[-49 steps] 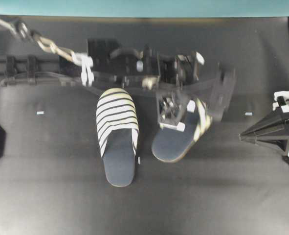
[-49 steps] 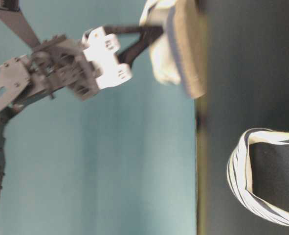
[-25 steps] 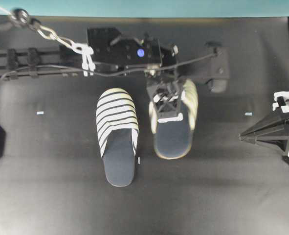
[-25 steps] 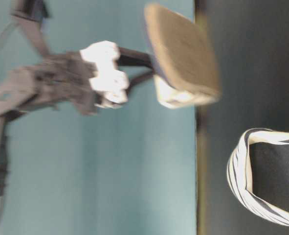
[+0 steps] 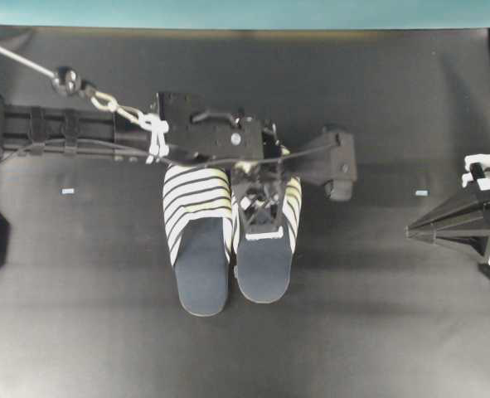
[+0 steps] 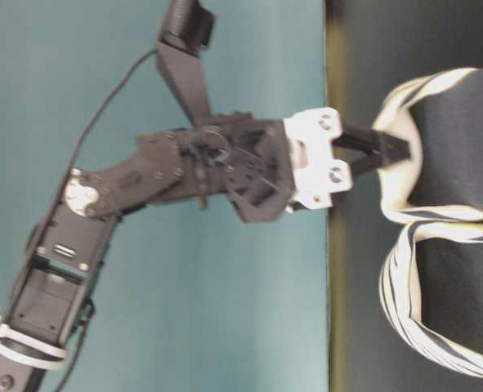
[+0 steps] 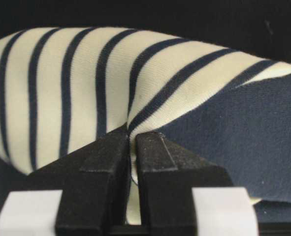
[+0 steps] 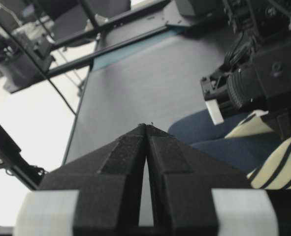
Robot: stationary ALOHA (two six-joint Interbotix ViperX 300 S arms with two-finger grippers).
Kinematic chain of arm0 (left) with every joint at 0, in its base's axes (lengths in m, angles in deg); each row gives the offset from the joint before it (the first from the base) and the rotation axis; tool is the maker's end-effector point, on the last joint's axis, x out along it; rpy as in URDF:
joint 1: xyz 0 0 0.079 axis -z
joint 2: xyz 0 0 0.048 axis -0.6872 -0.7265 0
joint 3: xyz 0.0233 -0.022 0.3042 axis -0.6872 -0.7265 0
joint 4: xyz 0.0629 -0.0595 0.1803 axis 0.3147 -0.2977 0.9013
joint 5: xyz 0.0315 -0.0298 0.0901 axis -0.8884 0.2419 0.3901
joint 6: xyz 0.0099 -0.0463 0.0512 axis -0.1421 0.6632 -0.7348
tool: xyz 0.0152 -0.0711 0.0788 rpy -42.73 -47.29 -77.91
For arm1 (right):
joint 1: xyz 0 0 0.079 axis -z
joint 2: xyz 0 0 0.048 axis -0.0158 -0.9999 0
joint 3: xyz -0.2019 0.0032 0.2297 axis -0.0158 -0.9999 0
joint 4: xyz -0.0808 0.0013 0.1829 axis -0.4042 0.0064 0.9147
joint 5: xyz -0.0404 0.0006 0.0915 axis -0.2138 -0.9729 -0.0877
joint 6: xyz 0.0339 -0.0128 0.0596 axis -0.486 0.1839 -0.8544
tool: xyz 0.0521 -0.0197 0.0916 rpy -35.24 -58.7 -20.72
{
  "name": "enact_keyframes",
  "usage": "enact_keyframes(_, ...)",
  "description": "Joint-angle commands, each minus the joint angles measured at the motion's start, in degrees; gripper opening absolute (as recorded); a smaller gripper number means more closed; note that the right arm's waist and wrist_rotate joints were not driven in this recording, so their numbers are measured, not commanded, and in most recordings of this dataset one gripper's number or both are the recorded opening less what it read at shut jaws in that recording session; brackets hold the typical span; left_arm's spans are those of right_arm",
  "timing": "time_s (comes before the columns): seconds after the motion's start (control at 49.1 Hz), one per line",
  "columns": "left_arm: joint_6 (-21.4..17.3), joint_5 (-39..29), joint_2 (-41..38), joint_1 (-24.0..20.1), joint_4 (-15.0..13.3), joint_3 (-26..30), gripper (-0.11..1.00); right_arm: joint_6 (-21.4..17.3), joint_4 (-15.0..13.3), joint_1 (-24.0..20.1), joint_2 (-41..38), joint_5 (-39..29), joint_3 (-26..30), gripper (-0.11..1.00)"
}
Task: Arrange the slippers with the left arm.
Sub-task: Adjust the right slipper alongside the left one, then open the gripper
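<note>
Two striped slippers with navy insoles lie side by side, toes to the back, in the overhead view. The left slipper [image 5: 196, 240] lies free. My left gripper [image 5: 263, 217] is shut on the striped upper edge of the right slipper [image 5: 265, 264], low at the table. The left wrist view shows the gripper [image 7: 134, 135] pinching the striped fabric [image 7: 86, 83]. The table-level view shows the gripper [image 6: 388, 151] on the held slipper [image 6: 449, 139], close beside the other slipper [image 6: 445, 302]. My right gripper [image 5: 412, 227] is shut and empty at the right edge, also in its wrist view [image 8: 146, 126].
The black table [image 5: 104, 332] has two small white marks, one at the left [image 5: 68, 191] and one at the right [image 5: 421, 192]. The left arm's boxy segments and cables [image 5: 145, 128] stretch across the back. A teal wall [image 5: 245, 12] runs behind the table.
My left gripper has carried the held slipper leftward and down, from tilted in the air to level beside the other slipper. The right gripper has not moved.
</note>
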Motion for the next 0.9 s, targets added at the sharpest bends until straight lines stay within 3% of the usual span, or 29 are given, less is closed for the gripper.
enact_keyframes(0.0, 0.5, 1.6, 0.4, 0.2, 0.1, -0.8, 0.01, 0.0, 0.0, 0.0, -0.3, 0.5, 0.4, 0.00)
enact_keyframes(0.204, 3.5, 3.0, 0.1, 1.6, 0.1, -0.8, 0.01, -0.1, 0.0, 0.0, -0.3, 0.6, 0.4, 0.00)
enact_keyframes(0.733, 3.6, 5.1, 0.0, 1.5, 0.1, -1.4, 0.02, 0.0, 0.1, 0.0, -0.3, 0.6, 0.0, 0.00)
enact_keyframes(0.794, 3.6, 5.2, 0.1, 1.3, 0.2, -1.4, 0.09, -0.1, 0.0, 0.0, -0.3, 0.6, 0.0, 0.00)
enact_keyframes(0.875, 4.0, 4.9, 0.1, 1.1, 0.1, -1.5, 0.31, -0.1, 0.1, 0.0, -0.2, 0.6, 0.0, 0.00)
